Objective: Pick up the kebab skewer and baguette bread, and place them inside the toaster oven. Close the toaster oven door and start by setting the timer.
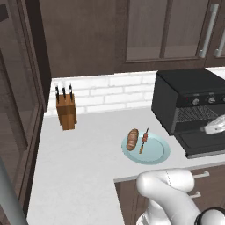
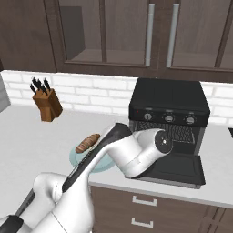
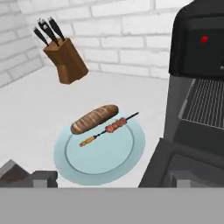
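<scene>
A pale blue plate (image 3: 127,154) on the counter carries the baguette bread (image 3: 95,118) and, right beside it, the thin kebab skewer (image 3: 109,128). Both lie flat and untouched. The plate (image 1: 154,151) sits just left of the black toaster oven (image 1: 184,94), whose door (image 1: 204,143) is dropped open, showing the wire rack (image 3: 205,103). My gripper (image 3: 103,180) hovers above the oven's open door, right of the plate; it is open, tips wide apart, nothing between them. In the right base view my arm covers most of the plate; the baguette bread (image 2: 88,143) peeks out.
A wooden knife block (image 1: 66,110) stands at the back left of the counter against the white brick wall. Dark upper cabinets hang above the toaster oven (image 2: 168,104). The counter's front edge steps in just below the plate.
</scene>
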Robot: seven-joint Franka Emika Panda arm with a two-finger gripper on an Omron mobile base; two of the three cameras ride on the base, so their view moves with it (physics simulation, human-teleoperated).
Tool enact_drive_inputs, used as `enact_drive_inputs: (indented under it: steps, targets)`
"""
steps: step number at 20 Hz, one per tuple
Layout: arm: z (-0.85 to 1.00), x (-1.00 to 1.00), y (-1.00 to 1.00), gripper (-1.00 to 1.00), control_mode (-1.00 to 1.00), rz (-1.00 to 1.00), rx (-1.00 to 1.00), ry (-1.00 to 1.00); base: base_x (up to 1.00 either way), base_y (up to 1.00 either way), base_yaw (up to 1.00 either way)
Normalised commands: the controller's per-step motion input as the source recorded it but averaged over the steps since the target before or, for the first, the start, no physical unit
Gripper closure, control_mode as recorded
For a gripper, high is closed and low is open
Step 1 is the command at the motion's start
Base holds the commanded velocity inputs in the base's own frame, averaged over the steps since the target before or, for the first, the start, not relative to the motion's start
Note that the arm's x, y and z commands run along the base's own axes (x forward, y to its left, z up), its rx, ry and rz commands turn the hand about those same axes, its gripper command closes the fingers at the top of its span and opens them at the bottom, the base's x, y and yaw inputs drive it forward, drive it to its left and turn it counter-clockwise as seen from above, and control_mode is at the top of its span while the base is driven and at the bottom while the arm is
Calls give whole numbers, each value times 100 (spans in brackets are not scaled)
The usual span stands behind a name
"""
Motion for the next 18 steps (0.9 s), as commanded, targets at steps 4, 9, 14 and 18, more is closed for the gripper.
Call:
enact_drive_inputs:
  steps: [4, 9, 14, 18]
  targets:
    - [-2, 61, -50, -100, -100, 2, 0, -4, 0, 0, 0]
    - [-4, 37, -39, -100, -100, -5, 1, -14, 0, 0, 0]
    - [-34, 24, -10, -100, -100, -6, 1, -31, 0, 0, 0]
    - [-21, 46, -23, -100, -100, -6, 1, -12, 0, 0, 0]
